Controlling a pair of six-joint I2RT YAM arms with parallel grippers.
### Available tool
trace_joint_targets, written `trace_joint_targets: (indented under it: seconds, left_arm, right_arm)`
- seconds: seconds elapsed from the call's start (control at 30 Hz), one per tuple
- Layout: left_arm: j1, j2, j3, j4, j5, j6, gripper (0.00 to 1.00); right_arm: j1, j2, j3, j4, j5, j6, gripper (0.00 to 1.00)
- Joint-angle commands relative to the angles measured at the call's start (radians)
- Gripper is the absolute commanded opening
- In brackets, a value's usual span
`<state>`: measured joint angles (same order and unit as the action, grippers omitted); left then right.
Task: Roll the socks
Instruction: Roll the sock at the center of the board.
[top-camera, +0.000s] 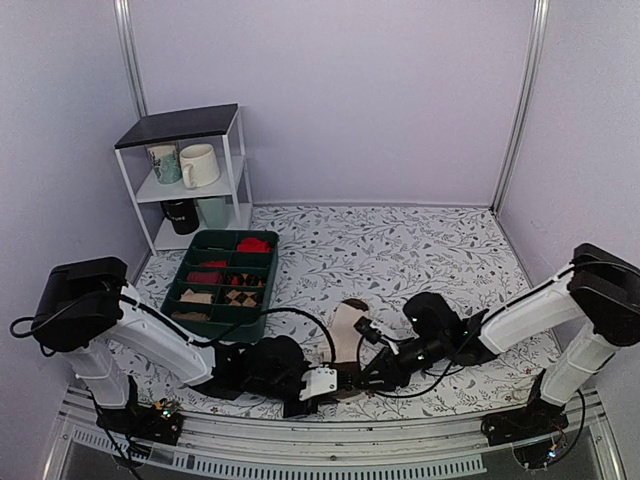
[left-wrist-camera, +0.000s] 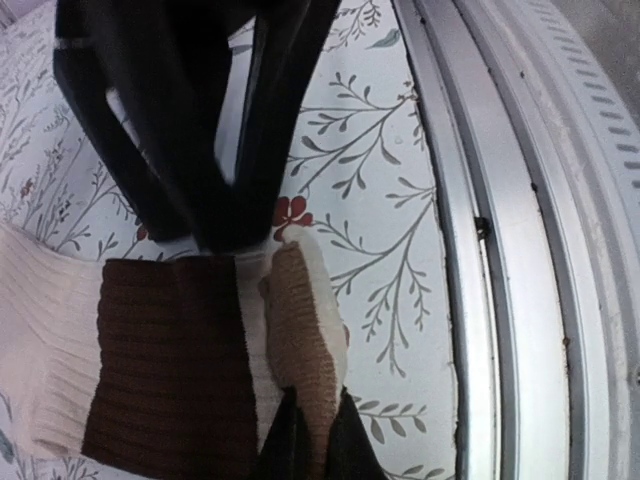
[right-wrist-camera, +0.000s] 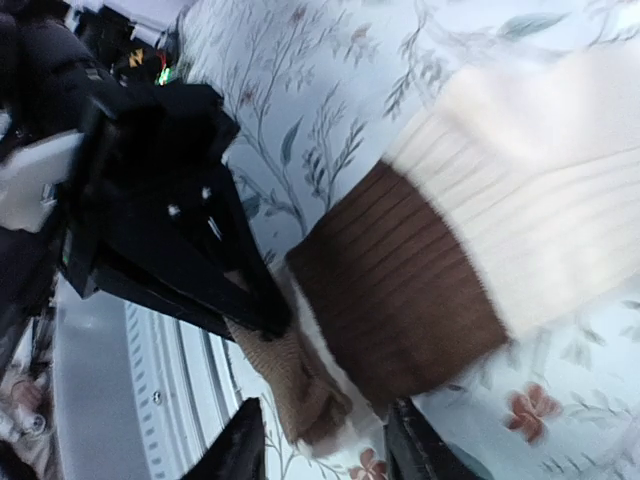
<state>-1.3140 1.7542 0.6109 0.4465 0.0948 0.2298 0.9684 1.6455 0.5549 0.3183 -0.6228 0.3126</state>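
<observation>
Cream socks (top-camera: 346, 335) run near-to-far, brown-banded end nearest

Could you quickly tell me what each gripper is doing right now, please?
Left gripper: closed on the socks, at the folded end.
Right gripper: open, straddling that end.

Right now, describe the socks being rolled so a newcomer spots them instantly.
On the floral table, look right of the green tray, at the middle of the near edge. The socks lie stretched out there: long, cream, with wide dark brown bands. Unlike the red bundle and the checked bundle in the tray, they lie loose on the cloth.
</observation>
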Motion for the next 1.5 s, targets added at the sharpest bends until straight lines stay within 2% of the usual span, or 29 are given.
trace_joint_targets:
  seconds: [0.0, 0.17, 0.37, 0.6, 1.0, 1.27, 1.37, 1.47]
  left_arm:
    - [0.018, 0.033, 0.008, -0.177, 0.104, -0.148, 0.0]
    - [0.061, 0.056, 0.0, -0.193, 0.199, -0.234, 0.0]
    - [0.101, 0.076, -0.004, -0.192, 0.275, -0.266, 0.0]
    - [0.111, 0.091, -0.003, -0.181, 0.302, -0.271, 0.0]
    - [0.124, 0.107, -0.009, -0.166, 0.324, -0.283, 0.0]
    - [0.126, 0.118, 0.001, -0.168, 0.321, -0.279, 0.0]
    - [0.125, 0.109, -0.001, -0.164, 0.303, -0.277, 0.0]
    - [0.122, 0.054, -0.022, -0.132, 0.215, -0.276, 0.09]
  right_arm:
    - [0.052, -0.18, -0.139, 0.228, 0.26, -0.138, 0.47]
    - [0.172, -0.16, -0.201, 0.364, 0.382, -0.32, 0.49]
    - [0.289, -0.088, -0.157, 0.334, 0.465, -0.45, 0.49]
    - [0.303, -0.061, -0.148, 0.275, 0.533, -0.481, 0.48]
    - [0.329, 0.005, -0.131, 0.25, 0.541, -0.407, 0.3]
    - [0.328, 0.026, -0.118, 0.203, 0.561, -0.335, 0.08]
    - [0.329, 0.041, -0.123, 0.183, 0.534, -0.268, 0.06]
    - [0.322, 0.056, -0.134, 0.183, 0.489, -0.2, 0.06]
